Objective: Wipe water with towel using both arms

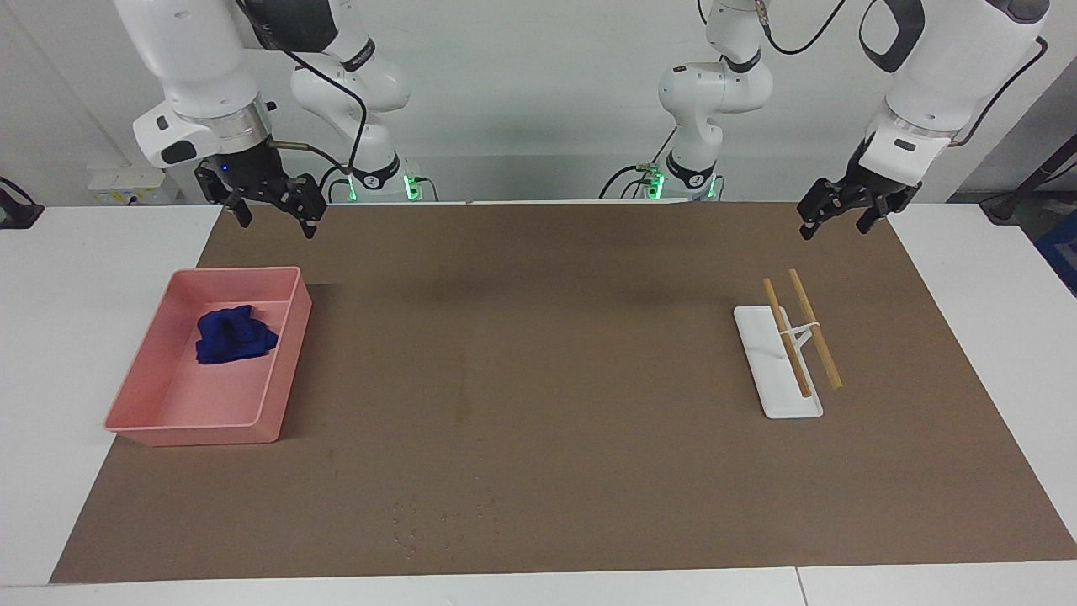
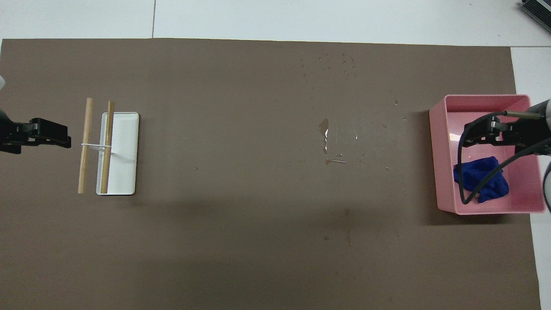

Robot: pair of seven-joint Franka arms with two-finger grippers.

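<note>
The blue towel (image 1: pixel 234 335) (image 2: pixel 486 181) lies crumpled in the pink tray (image 1: pixel 193 433) (image 2: pixel 437 163) at the right arm's end of the table. The water (image 2: pixel 325 137) is a small glossy blotch with a thin streak on the brown mat near the table's middle; in the facing view it shows only as a faint streak (image 1: pixel 460 404). My right gripper (image 1: pixel 278 223) (image 2: pixel 478 133) hangs open and empty, high over the tray and well clear of the towel. My left gripper (image 1: pixel 835 229) (image 2: pixel 64 137) hangs open and empty in the air beside the wooden sticks.
A white flat tray (image 1: pixel 791 408) (image 2: pixel 125 172) carries two wooden sticks (image 1: pixel 814 330) (image 2: pixel 86 144) held apart on a white bracket at the left arm's end. Small droplets (image 1: pixel 437 518) (image 2: pixel 331 64) dot the mat farther from the robots. A black cable (image 2: pixel 461 181) loops from the right wrist over the pink tray.
</note>
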